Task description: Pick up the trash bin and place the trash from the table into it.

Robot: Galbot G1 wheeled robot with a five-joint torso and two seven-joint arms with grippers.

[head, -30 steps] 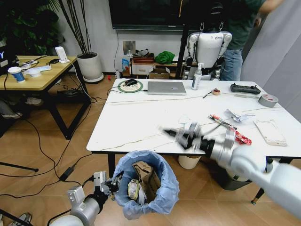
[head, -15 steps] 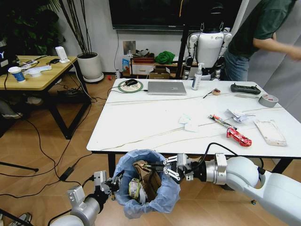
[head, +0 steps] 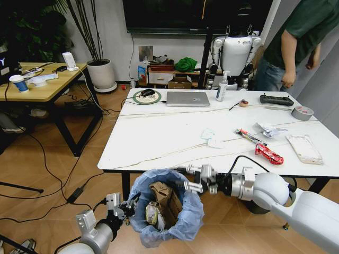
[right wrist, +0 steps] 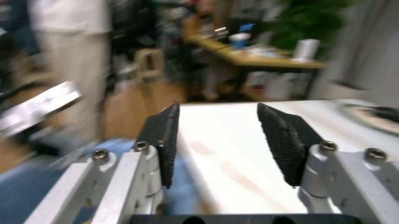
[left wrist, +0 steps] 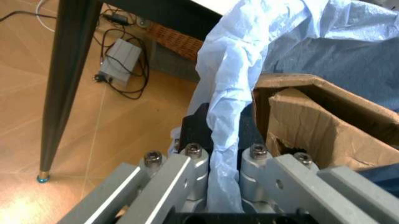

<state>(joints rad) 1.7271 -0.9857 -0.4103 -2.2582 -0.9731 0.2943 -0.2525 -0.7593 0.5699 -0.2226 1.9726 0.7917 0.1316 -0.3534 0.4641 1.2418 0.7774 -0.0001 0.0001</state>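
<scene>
Both grippers differ: right gripper (head: 192,178) is over the trash bin (head: 165,211), jaws released; left gripper (left wrist: 215,161) still clamps its bag

Even, soft indoor light brightens the white surface (head: 159,132), with little glare. The right wrist view is heavily blurred; the left wrist view stays sharp.

Room behind the work area: wood-plank floor (head: 47,174) crossed by loose black cables (head: 63,190); light-wood desk (head: 45,84) at ten o'clock; white planter (head: 101,74) with tall dark stems at eleven o'clock. At twelve o'clock — a dark wall screen (head: 175,16) on a pale wall, above a low shelf (head: 169,76) holding boxes and green cloth.
</scene>
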